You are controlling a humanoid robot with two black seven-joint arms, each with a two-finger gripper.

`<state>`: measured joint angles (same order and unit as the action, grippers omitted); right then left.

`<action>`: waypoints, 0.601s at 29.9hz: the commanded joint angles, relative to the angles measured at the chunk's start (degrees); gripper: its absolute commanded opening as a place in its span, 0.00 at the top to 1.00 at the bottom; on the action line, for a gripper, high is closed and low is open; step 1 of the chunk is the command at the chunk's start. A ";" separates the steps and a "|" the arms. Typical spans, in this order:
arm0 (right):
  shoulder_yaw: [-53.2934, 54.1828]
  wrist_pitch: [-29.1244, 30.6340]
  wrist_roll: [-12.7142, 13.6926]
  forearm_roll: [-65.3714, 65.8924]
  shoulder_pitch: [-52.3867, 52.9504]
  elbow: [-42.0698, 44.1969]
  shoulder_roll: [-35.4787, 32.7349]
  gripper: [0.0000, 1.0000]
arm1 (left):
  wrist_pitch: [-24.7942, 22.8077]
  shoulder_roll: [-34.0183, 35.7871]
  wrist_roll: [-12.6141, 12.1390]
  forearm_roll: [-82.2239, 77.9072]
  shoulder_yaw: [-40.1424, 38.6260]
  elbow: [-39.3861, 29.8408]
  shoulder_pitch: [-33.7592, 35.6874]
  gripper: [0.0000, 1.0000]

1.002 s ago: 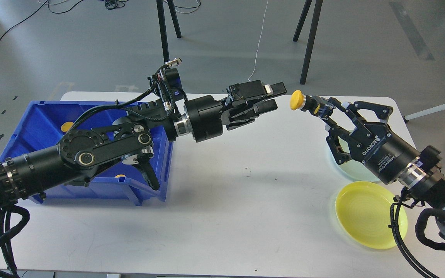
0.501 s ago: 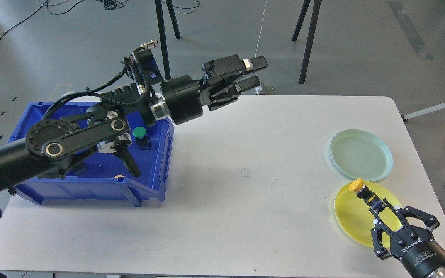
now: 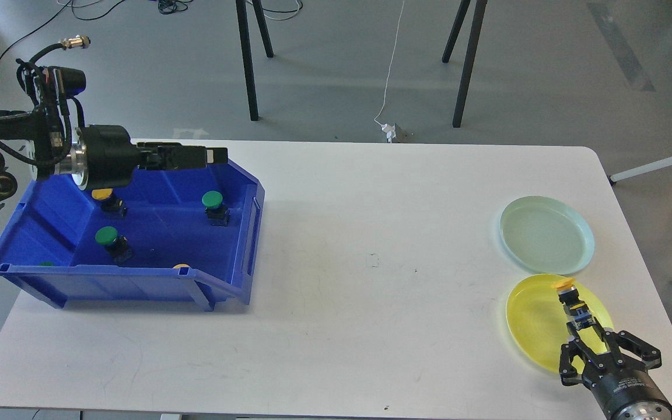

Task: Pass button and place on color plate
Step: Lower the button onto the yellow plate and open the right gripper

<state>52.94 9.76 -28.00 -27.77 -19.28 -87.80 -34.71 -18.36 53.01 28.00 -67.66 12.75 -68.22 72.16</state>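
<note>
right gripper (image 3: 582, 322) is clamping the yellow button (image 3: 569, 294), holding it over the yellow plate (image 3: 531, 326) | left gripper (image 3: 210, 156) is hanging over the blue bin (image 3: 219, 286), seen edge-on, cannot tell if apart or together | green plate (image 3: 546, 234) is lying just behind the yellow one on the desk (image 3: 371, 262)

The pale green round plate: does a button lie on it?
No, the pale green round plate is bare; the yellow-capped button is over the yellow round plate.
</note>
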 commanded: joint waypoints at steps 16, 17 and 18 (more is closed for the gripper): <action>4.45 4.92 0.00 5.33 8.70 -3.43 -1.92 0.04 | -0.62 -1.95 0.00 -17.05 2.72 9.94 -4.22 0.24; 4.37 4.92 0.00 7.97 11.43 -3.52 -3.33 0.04 | -0.71 -2.56 0.00 -18.19 2.72 10.82 -4.39 0.24; 4.37 5.01 0.00 10.78 14.15 -3.69 -4.47 0.04 | -0.71 -3.43 0.00 -19.60 2.72 11.96 -4.57 0.24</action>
<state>57.12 14.32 -28.00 -23.51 -12.38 -91.04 -35.58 -19.00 51.06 28.00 -83.80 15.47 -58.70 68.19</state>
